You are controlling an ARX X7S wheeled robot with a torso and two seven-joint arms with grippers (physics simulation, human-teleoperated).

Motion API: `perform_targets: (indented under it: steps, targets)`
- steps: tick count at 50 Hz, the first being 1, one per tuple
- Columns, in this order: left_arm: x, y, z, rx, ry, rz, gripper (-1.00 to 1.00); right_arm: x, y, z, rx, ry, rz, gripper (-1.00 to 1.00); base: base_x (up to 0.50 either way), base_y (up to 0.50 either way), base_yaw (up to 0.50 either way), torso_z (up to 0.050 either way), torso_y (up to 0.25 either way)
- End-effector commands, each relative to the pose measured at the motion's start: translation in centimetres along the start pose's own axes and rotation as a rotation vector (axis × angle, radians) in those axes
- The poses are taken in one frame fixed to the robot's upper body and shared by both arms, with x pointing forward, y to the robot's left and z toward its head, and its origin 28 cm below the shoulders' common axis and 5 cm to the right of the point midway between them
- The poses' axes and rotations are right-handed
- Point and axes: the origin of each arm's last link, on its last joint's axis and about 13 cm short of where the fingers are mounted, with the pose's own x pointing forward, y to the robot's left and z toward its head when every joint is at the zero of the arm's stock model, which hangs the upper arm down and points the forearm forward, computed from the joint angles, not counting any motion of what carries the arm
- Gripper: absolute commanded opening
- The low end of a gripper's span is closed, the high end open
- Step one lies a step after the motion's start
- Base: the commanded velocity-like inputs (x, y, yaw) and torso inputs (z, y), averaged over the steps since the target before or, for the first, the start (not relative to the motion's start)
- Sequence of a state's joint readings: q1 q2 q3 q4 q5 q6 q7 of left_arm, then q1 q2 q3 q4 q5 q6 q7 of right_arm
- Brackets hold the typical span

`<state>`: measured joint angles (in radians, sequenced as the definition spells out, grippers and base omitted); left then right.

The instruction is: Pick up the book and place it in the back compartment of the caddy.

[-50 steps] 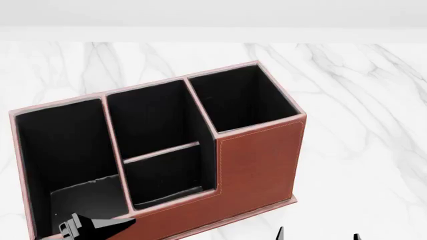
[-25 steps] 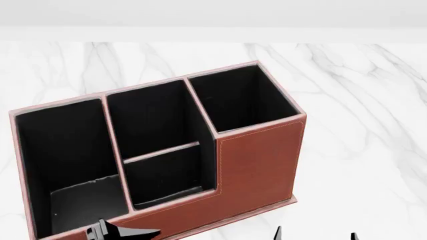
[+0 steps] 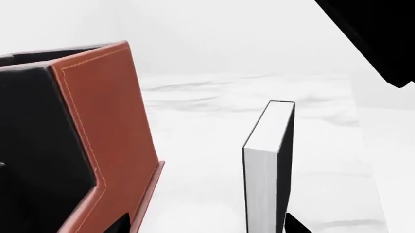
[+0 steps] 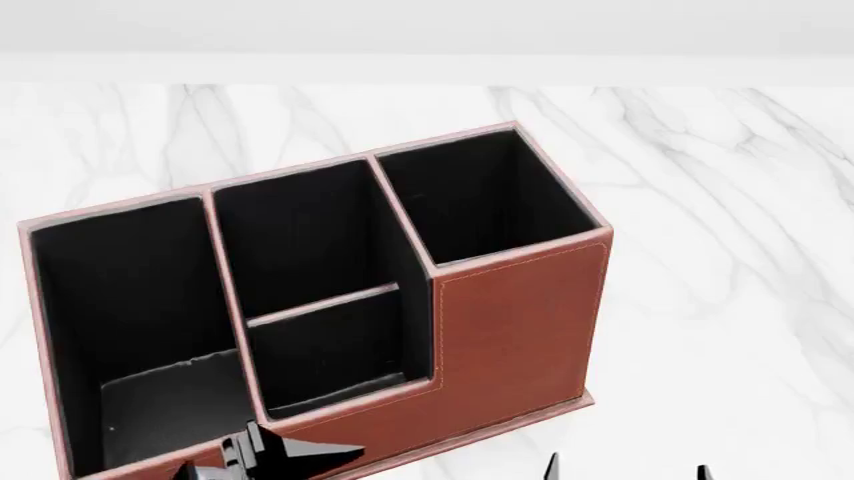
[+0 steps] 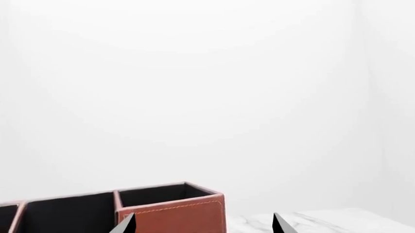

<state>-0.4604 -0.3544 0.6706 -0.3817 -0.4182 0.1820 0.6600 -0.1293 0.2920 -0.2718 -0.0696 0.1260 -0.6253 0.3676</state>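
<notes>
Marble table: white, veined.

Caddy: reddish-brown, black-lined, ahead of both grippers.

Book: black hardcover, upright on the table, ahead of the left wrist camera, apart from the caddy wall.

Left gripper: low against the caddy's near wall; spread cannot be told.

Right gripper: fingertips parted wide, holding nothing, raised well back from the caddy.

caddy tall walls block left | open marble table right | book stands apart
</notes>
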Motion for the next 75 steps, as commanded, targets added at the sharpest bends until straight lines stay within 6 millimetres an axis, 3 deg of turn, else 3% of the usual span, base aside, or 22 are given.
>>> perform_targets:
  steps: [1,75]
  targets:
    - [1.6,0.2,0.1,0.002,0.004,-0.027,1.0,0.0,0.0,0.0,-0.001,0.001,0.004,1.0,0.0,0.0,0.0,0.0,0.0]
    - [6.9,-0.2,-1.3,-0.041,0.02,-0.171,1.0,0.0,0.0,-0.1,0.001,0.002,0.01,1.0,0.0,0.0,0.0,0.0,0.0]
